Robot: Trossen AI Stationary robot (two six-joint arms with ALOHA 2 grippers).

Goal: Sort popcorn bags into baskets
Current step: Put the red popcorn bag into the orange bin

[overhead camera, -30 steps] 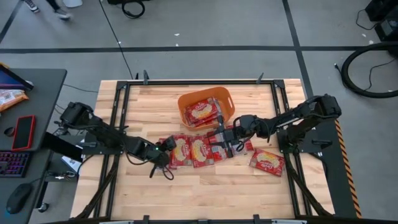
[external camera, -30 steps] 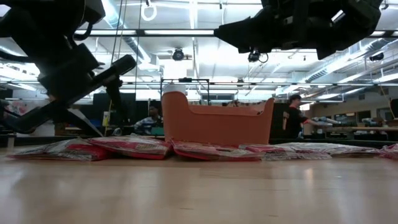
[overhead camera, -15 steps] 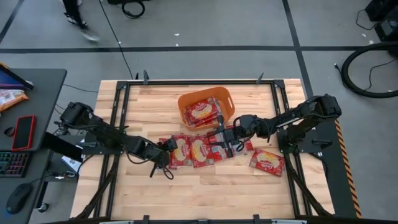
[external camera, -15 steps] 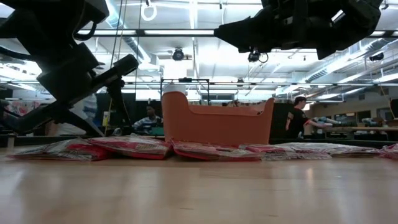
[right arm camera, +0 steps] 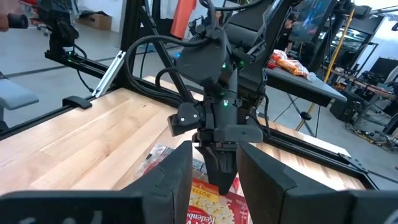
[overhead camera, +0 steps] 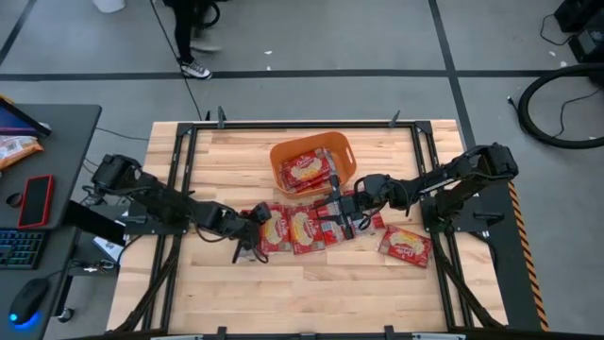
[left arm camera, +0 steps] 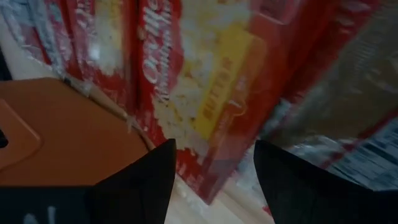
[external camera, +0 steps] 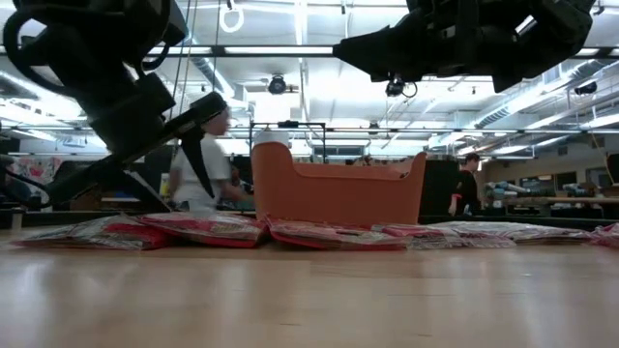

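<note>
The left claw [overhead camera: 247,236] is partly open over the end popcorn bag [overhead camera: 272,229] on the counter [overhead camera: 311,283] near the orange basket [overhead camera: 283,151] – go down slowly and pinch just that one – while the right claw [overhead camera: 342,215], half open and empty, waits above the bags.

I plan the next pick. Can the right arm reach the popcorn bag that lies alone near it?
Probably yes. The lone popcorn bag lies uncovered on the table beside the right arm; its gripper hangs nearby over the row.

Robotics lab: taped concrete floor [overhead camera: 311,47], ceiling strip lights [external camera: 319,50], equipment benches [external camera: 551,201].
</note>
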